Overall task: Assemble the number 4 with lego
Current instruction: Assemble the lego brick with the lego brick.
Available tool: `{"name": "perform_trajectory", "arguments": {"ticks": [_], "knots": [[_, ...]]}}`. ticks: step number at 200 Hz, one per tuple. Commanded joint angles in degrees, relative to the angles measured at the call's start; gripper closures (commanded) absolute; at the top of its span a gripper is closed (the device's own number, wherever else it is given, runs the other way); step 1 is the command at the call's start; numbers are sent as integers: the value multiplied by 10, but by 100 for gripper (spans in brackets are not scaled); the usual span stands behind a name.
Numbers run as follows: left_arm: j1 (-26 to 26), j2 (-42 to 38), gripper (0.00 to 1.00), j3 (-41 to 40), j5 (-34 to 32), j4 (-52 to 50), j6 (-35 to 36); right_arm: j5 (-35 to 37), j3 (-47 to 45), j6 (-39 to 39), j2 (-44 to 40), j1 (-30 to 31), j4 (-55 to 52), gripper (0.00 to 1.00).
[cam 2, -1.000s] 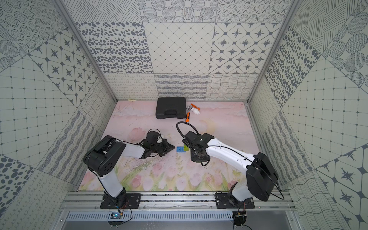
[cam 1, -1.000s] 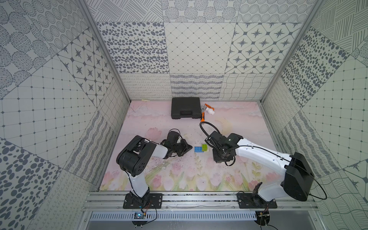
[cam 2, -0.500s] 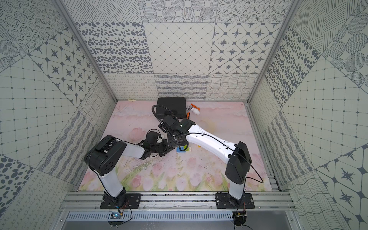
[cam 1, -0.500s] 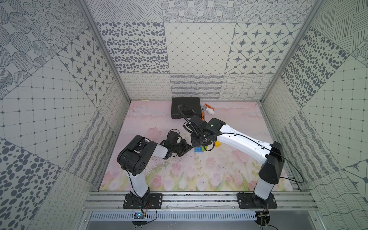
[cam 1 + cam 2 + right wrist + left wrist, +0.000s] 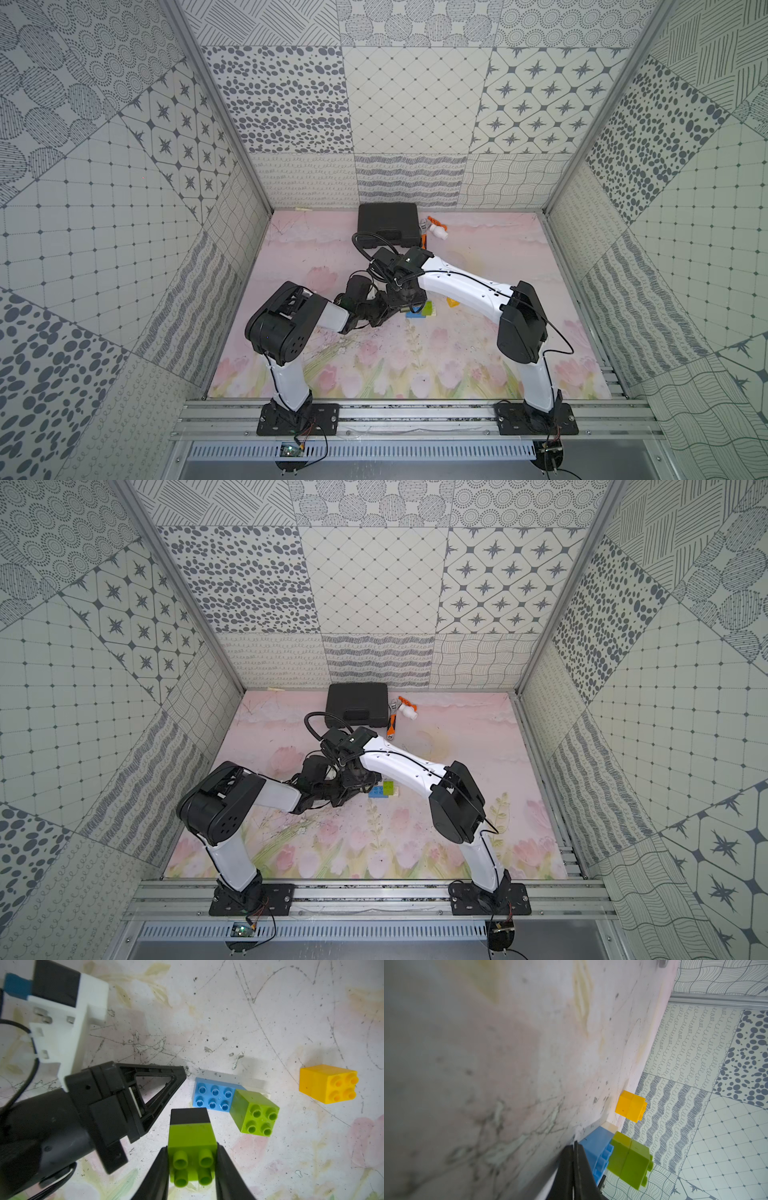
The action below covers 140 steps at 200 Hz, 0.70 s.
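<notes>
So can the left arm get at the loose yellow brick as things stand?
Probably not directly. The yellow brick lies beyond the blue brick and the green brick on it, which sit between it and the shut left gripper. The right gripper, holding a green-and-black stack, crowds that side too.

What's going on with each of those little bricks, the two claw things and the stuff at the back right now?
Right end effector: shut on green-and-black stack, held above the mat.
Left end effector: shut, empty, tip beside blue brick.
Blue brick: flat on the mat, a green brick stacked on one end.
Yellow brick: loose, apart.
Black case: closed.
Orange-handled tool: lying beside the case.
</notes>
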Motion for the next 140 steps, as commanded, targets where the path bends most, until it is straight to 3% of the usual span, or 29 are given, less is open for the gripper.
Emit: {"name": "perform_trajectory", "arguments": {"ticks": [1,140], "knots": [[3,15,94,-12,-71,-185,3,14,14,-8,10,-7,-13,92],[3,21,94,-7,-67,-187,5,4,0,9,40,-22,3,93]]}}
